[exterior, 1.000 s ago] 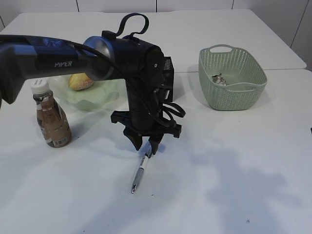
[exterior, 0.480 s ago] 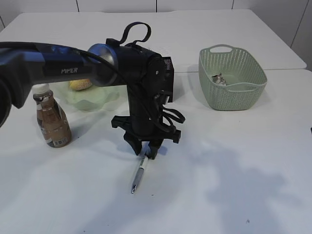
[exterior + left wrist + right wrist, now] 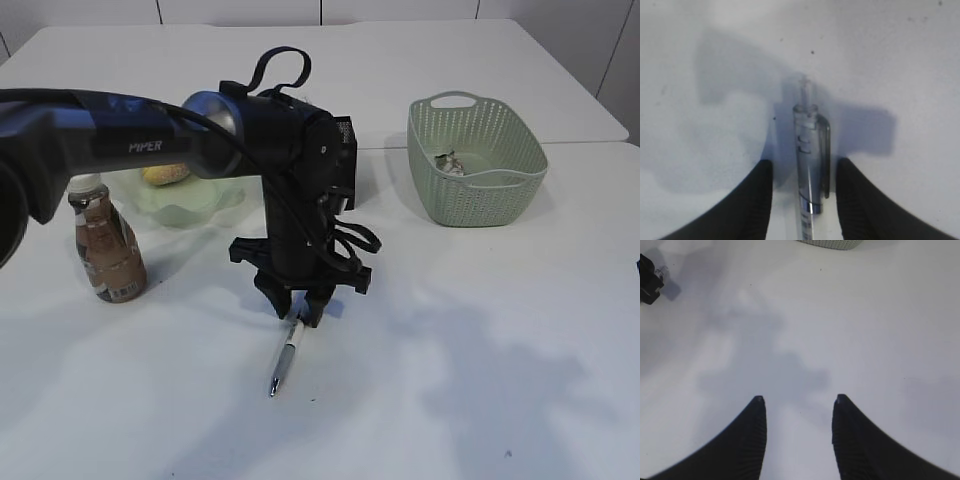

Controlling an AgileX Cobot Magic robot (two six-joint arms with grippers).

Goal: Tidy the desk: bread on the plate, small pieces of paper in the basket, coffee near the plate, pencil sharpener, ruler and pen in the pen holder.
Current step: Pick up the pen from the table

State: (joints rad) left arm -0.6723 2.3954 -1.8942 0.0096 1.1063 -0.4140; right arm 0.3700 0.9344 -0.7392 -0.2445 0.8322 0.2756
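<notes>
White desk (image 3: 480, 380): your left gripper (image 3: 297, 312) straddles the pen (image 3: 810, 170), jaws apart either side, barrel lengthwise between them; right gripper (image 3: 797, 405) open, empty.

The right gripper (image 3: 799, 405) hangs with its dark fingers (image 3: 747, 440) spread apart and nothing between them, over the bare white desk (image 3: 865, 330).

Pen (image 3: 284, 357) on white desk (image 3: 480, 380)

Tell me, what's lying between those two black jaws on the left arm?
The pen, lying flat on the desk, with clear gaps either side; the left wrist view shows it.
</notes>
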